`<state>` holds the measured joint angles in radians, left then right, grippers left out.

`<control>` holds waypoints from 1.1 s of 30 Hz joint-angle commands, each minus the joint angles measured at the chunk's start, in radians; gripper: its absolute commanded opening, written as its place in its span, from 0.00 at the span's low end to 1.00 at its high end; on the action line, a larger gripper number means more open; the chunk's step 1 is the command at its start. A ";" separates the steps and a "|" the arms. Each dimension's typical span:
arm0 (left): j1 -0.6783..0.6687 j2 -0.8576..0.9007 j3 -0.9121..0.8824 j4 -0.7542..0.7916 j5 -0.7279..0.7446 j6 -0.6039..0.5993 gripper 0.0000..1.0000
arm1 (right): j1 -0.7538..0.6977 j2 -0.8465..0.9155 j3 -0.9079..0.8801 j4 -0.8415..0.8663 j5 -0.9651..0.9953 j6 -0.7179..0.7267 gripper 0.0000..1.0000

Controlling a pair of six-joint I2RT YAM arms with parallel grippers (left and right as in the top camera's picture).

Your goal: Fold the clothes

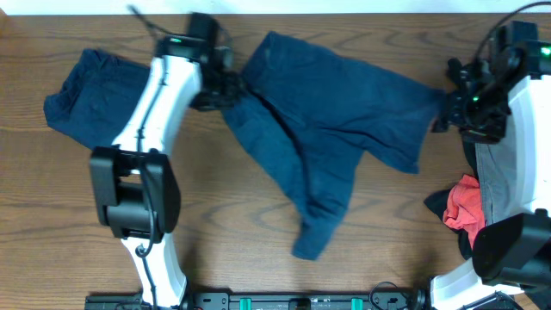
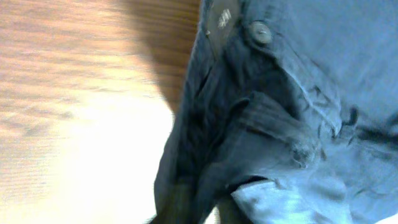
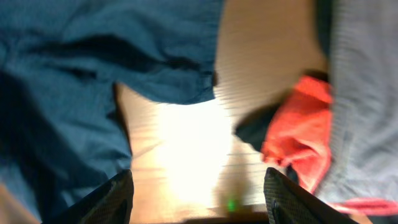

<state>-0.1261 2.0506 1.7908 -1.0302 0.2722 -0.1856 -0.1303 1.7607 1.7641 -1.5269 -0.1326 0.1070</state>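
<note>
A pair of dark navy shorts (image 1: 327, 112) lies spread and rumpled across the middle of the table. My left gripper (image 1: 225, 86) is at its waistband on the left. In the left wrist view the shorts with a button (image 2: 260, 31) and label (image 2: 221, 18) fill the right part of the frame. Bunched fabric (image 2: 298, 93) is at my left gripper (image 2: 208, 214), and its jaw tips show at the bottom. My right gripper (image 1: 443, 112) hovers at the shorts' right leg edge (image 3: 62, 81). In the right wrist view that gripper (image 3: 199, 199) stands open with only bare table between the fingers.
A second navy garment (image 1: 86, 99) lies crumpled at the far left. By the right arm lies a pile holding a red piece (image 1: 465, 202) (image 3: 298, 130), a grey piece (image 1: 492, 176) (image 3: 367, 93) and a black piece (image 1: 439, 207). Both arm bases stand at the front edge.
</note>
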 commanded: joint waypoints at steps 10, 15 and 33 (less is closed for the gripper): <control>0.011 -0.005 -0.010 -0.410 0.085 0.014 0.93 | 0.217 0.002 -0.227 0.084 -0.182 -0.086 0.70; -0.081 -0.008 -0.010 -0.406 0.094 0.066 0.93 | 0.246 0.002 -0.412 0.238 -0.326 -0.086 0.70; -0.214 -0.008 -0.017 -0.229 0.075 0.065 0.93 | 0.402 0.002 -0.890 0.905 -0.444 0.072 0.64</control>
<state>-0.3424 2.0506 1.7821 -1.2667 0.3595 -0.1303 0.2401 1.7557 0.9146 -0.6777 -0.5301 0.1482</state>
